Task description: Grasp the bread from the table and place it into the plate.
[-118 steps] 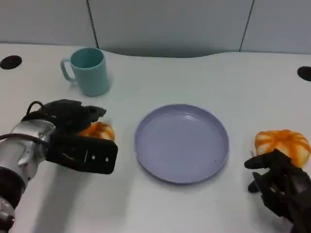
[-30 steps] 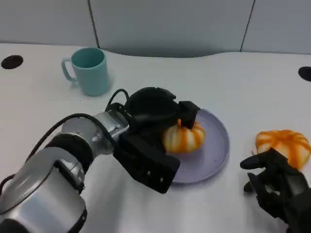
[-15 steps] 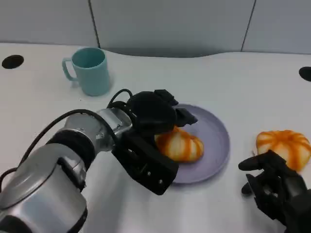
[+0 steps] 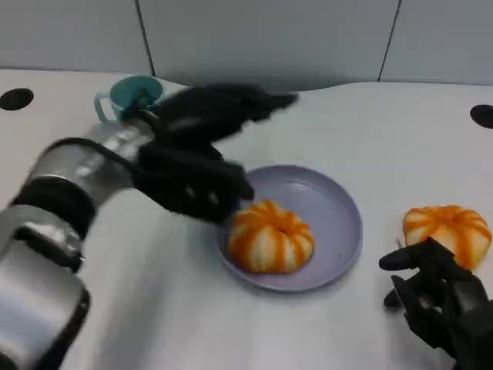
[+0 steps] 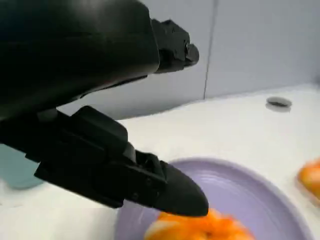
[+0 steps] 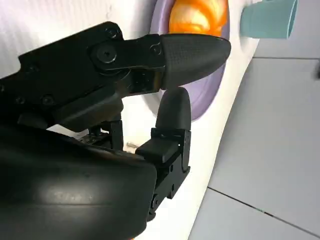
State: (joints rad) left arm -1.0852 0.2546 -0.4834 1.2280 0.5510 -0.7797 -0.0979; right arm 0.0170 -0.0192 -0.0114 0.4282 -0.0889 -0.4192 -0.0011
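Note:
A round orange-and-white striped bread [image 4: 269, 237] lies in the purple plate [image 4: 343, 202], toward its near left side. My left hand [image 4: 206, 146], blurred by motion, hovers above the plate's far left rim with its fingers spread and nothing in them. In the left wrist view its fingers [image 5: 150, 180] stand over the plate [image 5: 255, 192], with the bread [image 5: 200, 230] below them. My right hand [image 4: 437, 301] rests at the near right, fingers apart and holding nothing. In the right wrist view the bread [image 6: 197, 17] sits in the plate [image 6: 210, 95] beyond the right fingers [image 6: 192, 50].
A second striped bread [image 4: 448, 230] lies on the table right of the plate, just beyond my right hand. A teal cup [image 4: 129, 94] stands at the far left, partly behind my left arm. Grey wall panels run along the table's far edge.
My left hand has let go of the bread and lifted up and back toward the cup. The bread now rests flat in the plate. The right hand has not moved.

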